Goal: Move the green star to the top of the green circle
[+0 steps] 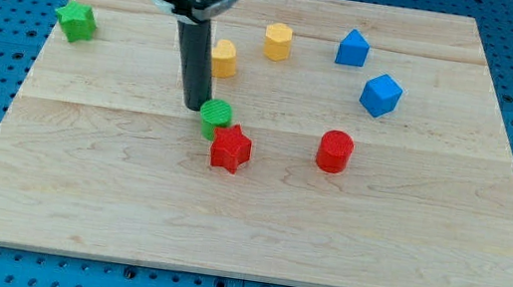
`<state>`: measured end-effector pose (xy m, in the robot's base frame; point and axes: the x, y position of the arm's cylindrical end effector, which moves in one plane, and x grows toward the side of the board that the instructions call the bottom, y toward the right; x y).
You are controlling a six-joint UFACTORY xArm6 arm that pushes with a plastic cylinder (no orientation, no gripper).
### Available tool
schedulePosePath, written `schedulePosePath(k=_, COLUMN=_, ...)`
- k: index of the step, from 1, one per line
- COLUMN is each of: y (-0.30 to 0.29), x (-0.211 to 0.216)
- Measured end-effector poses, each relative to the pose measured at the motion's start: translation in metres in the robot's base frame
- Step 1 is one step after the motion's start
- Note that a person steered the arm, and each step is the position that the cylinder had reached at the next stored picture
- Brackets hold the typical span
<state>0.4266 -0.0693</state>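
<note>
The green star (75,22) lies near the board's left edge toward the view's top. The green circle (217,116) sits near the middle of the board, touching the red star (231,148) just below and to its right. My tip (194,106) is down on the board right beside the green circle's left side, far to the right of the green star.
A yellow block (223,58) and a yellow hexagon (278,41) lie above the green circle. A blue block (352,48) and a blue cube (380,95) sit at the upper right. A red cylinder (334,151) is right of the red star. The wooden board (78,199) rests on a blue pegboard.
</note>
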Motion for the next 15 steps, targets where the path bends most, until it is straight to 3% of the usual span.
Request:
schedulePosePath(k=2, y=0.0, x=0.003)
schedulePosePath(k=3, y=-0.058, x=-0.007)
schedulePosePath(k=4, y=-0.152, x=-0.025)
schedulePosePath(k=5, y=-0.212, x=-0.081)
schedulePosePath(k=6, y=-0.235, x=-0.111)
schedulePosePath(k=8, y=-0.222, x=-0.135)
schedulePosePath(k=10, y=-0.096, x=-0.056)
schedulePosePath(k=11, y=-0.103, x=-0.048)
schedulePosePath(k=12, y=-0.127, x=-0.011)
schedulePosePath(k=14, y=-0.039, x=0.004)
schedulePosePath(k=15, y=-0.07, x=0.014)
